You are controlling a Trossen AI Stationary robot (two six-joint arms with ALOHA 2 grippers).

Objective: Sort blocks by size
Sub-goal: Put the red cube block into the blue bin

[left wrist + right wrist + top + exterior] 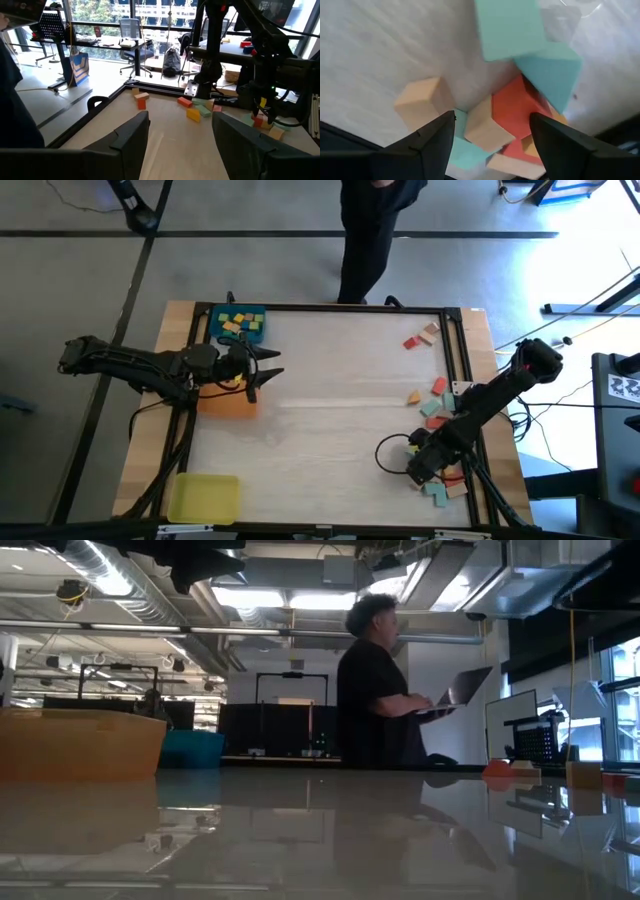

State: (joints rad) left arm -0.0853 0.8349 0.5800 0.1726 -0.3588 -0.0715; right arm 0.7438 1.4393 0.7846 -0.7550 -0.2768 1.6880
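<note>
Loose blocks lie along the table's right side: a pile (445,480) near the front right corner, more (436,406) beyond it, and three (421,337) at the far right. My right gripper (424,464) hangs open over the pile, pointing steeply down. In its wrist view my right gripper (492,120) has its fingers on either side of a tan block (484,126) and a red block (517,112), above them, with teal blocks (551,70) beyond. My left gripper (266,370) waits open and level over the orange tray (228,400), with nothing between its fingers (134,131).
A blue tray (240,326) with several yellow and orange blocks sits at the far left. A yellow tray (203,498) sits at the near left corner. A black cable loop (392,452) hangs from my right gripper. A person (370,230) stands at the far edge.
</note>
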